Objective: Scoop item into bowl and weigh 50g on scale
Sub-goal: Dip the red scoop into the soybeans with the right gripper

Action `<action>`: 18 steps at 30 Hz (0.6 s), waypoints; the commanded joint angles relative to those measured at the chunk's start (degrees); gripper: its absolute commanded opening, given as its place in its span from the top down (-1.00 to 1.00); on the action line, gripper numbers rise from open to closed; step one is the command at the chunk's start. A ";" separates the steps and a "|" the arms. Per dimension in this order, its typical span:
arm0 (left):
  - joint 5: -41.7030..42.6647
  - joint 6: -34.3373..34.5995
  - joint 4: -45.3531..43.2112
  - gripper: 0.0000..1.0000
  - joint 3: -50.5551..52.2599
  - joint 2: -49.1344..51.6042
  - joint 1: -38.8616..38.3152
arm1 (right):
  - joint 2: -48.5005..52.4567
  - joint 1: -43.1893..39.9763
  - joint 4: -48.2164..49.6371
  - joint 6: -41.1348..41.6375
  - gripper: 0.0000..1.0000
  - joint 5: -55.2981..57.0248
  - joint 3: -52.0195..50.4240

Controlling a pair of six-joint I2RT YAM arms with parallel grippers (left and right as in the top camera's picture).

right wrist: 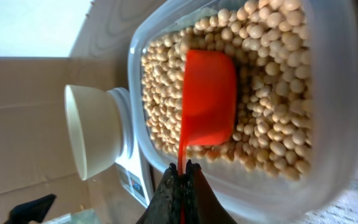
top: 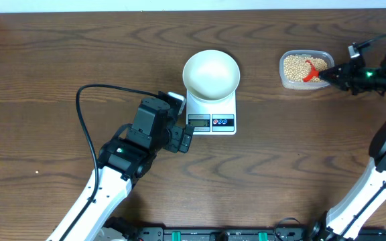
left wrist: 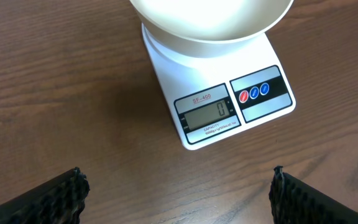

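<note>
Here, right hand (right wrist: 182, 173) pinching red scoop (right wrist: 210, 93) in beans (right wrist: 272, 93), left hand (left wrist: 176, 183) spread wide.

Three views — one high, two close.
My overhead looks straight down on the whole table (top: 59, 53); the left wrist view sits low, facing the scale (left wrist: 219, 99) and bowl (left wrist: 210, 31) rim; the right wrist view, seemingly rolled sideways, peers closely into the tub (right wrist: 334, 93) — bowl and scale appear in all three.
</note>
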State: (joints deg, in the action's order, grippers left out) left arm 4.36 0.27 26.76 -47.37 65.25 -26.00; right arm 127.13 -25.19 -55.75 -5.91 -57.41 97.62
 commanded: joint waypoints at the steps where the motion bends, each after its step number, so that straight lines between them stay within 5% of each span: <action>1: 0.13 0.90 0.11 -0.91 0.13 0.24 -0.07 | 0.39 -2.25 -0.83 -3.78 0.98 -6.12 -0.35; 18: 0.13 0.90 0.11 -0.91 0.13 0.24 -0.07 | 0.39 -5.49 -5.81 -11.56 0.98 -14.82 -0.35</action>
State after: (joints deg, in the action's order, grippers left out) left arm 4.36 0.27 26.76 -47.37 65.25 -26.00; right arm 127.15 -30.00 -60.86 -14.68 -66.22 97.54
